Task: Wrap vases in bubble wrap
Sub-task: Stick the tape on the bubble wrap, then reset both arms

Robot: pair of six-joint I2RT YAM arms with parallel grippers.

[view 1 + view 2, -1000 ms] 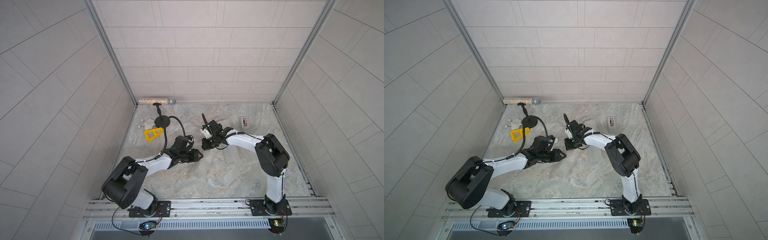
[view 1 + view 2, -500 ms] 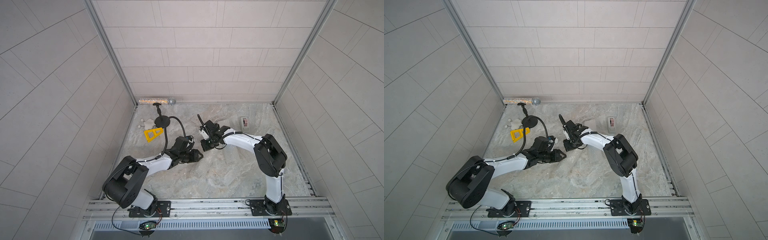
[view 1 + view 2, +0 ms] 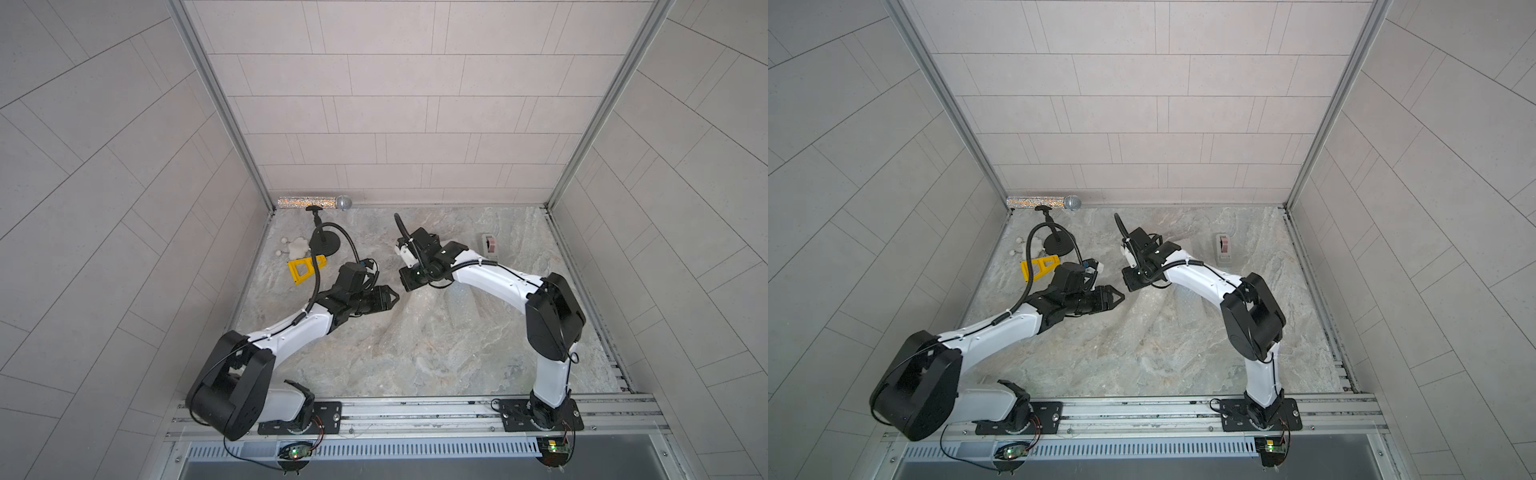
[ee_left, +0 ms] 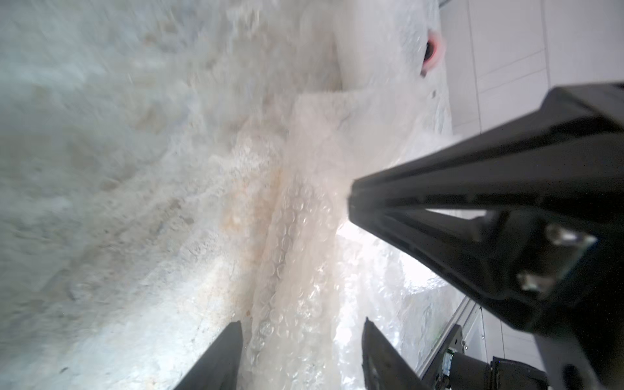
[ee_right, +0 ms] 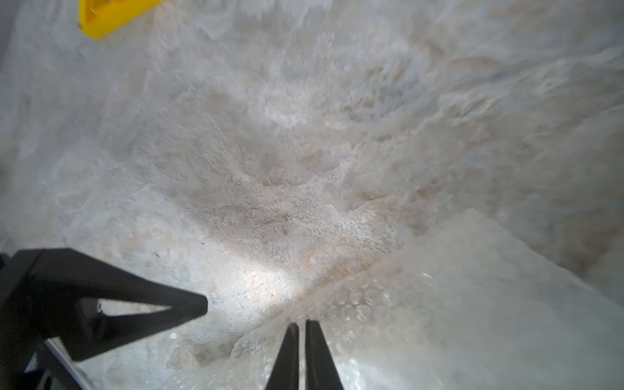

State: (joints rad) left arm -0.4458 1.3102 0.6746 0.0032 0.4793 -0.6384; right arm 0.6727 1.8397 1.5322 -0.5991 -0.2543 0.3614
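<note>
In both top views I see the bubble wrap (image 3: 432,320) lying rumpled on the marble table (image 3: 519,232), centre-right, its long folds fanning nearward from where the left gripper (image 3: 392,296) and right gripper (image 3: 409,282) sit close together. My left wrist view shows that gripper's fingers (image 4: 223,354) apart, astride a fold. The right wrist view shows fingers (image 5: 287,358) almost together at the wrap; whether they pinch it, I cannot tell.

Left tool (image 4: 302,322) spread astride rumpled bubble wrap (image 4: 297,243), right tool (image 4: 353,204) pinching its peak
</note>
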